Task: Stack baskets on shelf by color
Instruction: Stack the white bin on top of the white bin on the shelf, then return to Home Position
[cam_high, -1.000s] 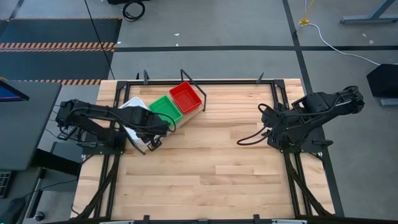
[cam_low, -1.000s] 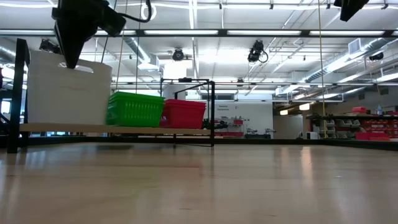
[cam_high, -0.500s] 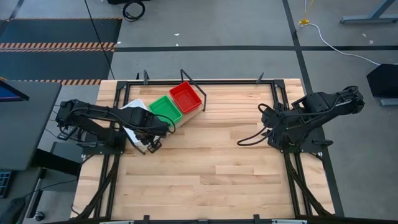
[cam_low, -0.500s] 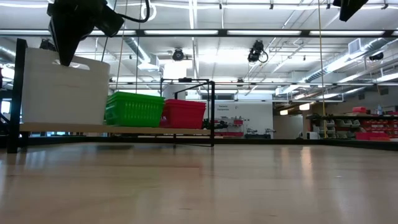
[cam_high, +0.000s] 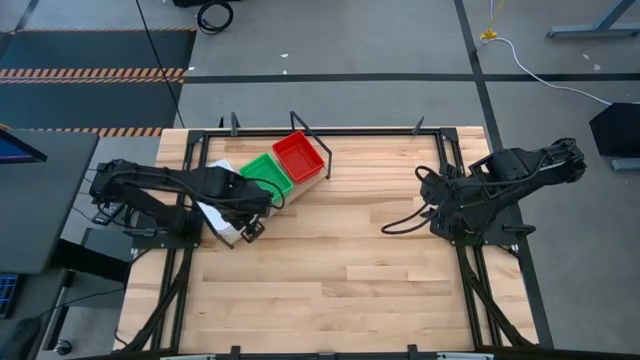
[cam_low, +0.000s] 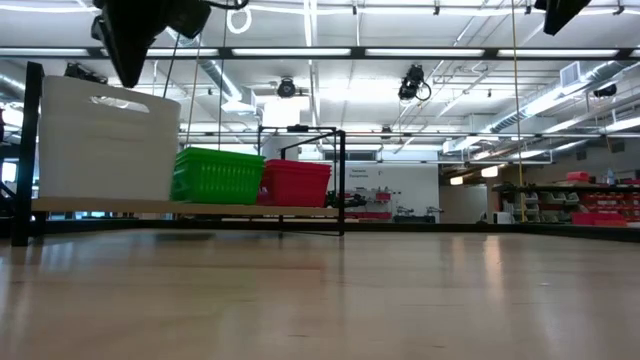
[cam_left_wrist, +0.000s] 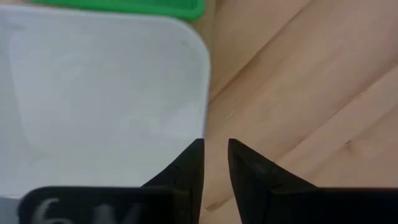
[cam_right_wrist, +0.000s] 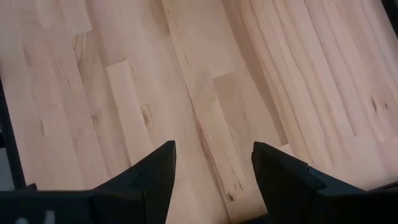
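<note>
White basket (cam_low: 105, 140): seated on shelf (cam_low: 250, 210), left of green basket (cam_low: 218, 175) and red basket (cam_low: 295, 182).
Left gripper (cam_left_wrist: 214, 165): above white basket's corner, fingers narrowly apart, nothing clamped.
Right gripper (cam_right_wrist: 211, 168): parked far from shelf, fingers apart.
Advice: a straight upward lift is recommended, rim untouched.

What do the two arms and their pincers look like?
Both arms are dark, jointed, and mounted on black metal frames, with black cables looping beside them. The left pincer has two black, pointed, wedge-shaped fingers. The right pincer has two black fingers of the same pointed shape.
</note>
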